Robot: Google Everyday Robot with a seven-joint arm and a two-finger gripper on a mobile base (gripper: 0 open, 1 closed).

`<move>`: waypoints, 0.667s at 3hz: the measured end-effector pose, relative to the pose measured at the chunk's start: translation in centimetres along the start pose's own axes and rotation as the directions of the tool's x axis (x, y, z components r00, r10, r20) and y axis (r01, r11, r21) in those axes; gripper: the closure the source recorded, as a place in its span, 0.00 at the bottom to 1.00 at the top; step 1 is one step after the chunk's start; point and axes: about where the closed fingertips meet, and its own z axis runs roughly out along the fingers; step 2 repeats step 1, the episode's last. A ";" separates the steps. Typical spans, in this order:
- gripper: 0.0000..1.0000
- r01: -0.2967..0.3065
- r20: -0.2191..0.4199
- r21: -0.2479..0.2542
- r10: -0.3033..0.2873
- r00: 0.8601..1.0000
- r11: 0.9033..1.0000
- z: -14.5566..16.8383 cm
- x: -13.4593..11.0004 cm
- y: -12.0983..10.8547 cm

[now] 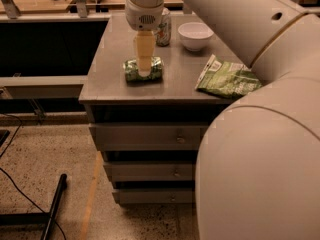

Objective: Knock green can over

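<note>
On the grey drawer-top table [112,49] in the upper middle of the frame, we see the green can [131,70] lying on its side near the front edge. We judge the main risk to be a stray nudge from the arm [235,19] that rolls it off, or a swing into the silver can [164,28] and white bowl [195,35] behind. The gripper [144,72] hangs at a slight tilt over the can's middle, its tip overlapping it in our view; we cannot tell whether it is spread or pressed together, or touching.
</note>
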 end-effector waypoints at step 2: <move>0.00 0.000 0.000 0.000 0.000 1.000 1.000 0.0 0.0 0.0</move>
